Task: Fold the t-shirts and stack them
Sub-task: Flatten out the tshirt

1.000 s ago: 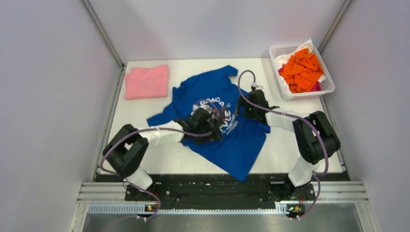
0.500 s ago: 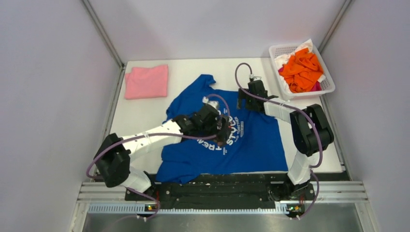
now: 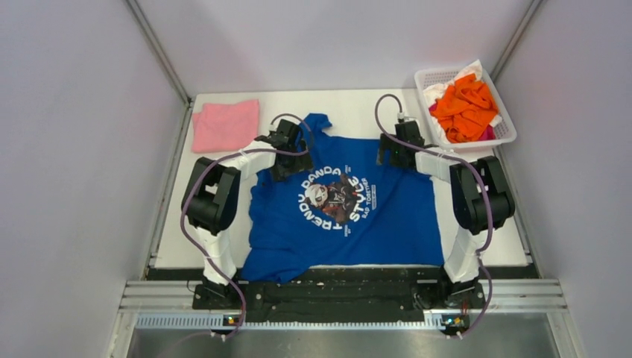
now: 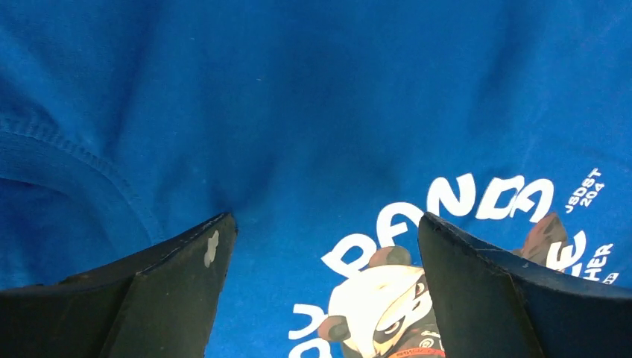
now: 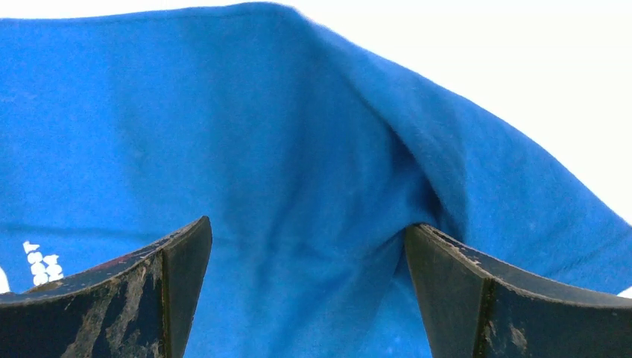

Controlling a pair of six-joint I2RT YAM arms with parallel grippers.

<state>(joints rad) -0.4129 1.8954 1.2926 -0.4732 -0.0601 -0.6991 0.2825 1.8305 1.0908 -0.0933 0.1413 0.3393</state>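
Two grippers stand over a shoulder and the hem of the royal blue t-shirt [image 3: 387,216]. It lies spread on the white table [image 3: 350,112] with its panda print [image 3: 334,198] facing up and its collar [image 3: 317,123] toward the left. The left gripper [image 3: 287,158] is on the left shoulder, just beside the collar. The right gripper [image 3: 396,154] is at the far corner of the hem [image 5: 522,201]. Both have their jaws released and wide apart. Each wrist view shows only flat cloth between the fingers, so nothing is grasped.

I judge that the step in hand is to smooth this shirt flat before the first fold. The right half looks quite flat already. The left side is wrinkled, its sleeve seems bunched under, and the lower left corner reaches the near edge of the table.

To do the step well, each gripper should come down at its shoulder or hem corner and pinch the front and back layers together; otherwise the shirt may open like a bag. Then the two should pull gently apart and toward the far side, so that the near sleeve comes back fully onto the table and the wrinkles go out.

One light pink t-shirt [image 3: 226,127] lies folded at the far left corner, well apart from the blue one; probably it is the base of the stack. Orange, white and dark pink t-shirts [image 3: 466,108] wait in the white basket [image 3: 477,145] at the far right.
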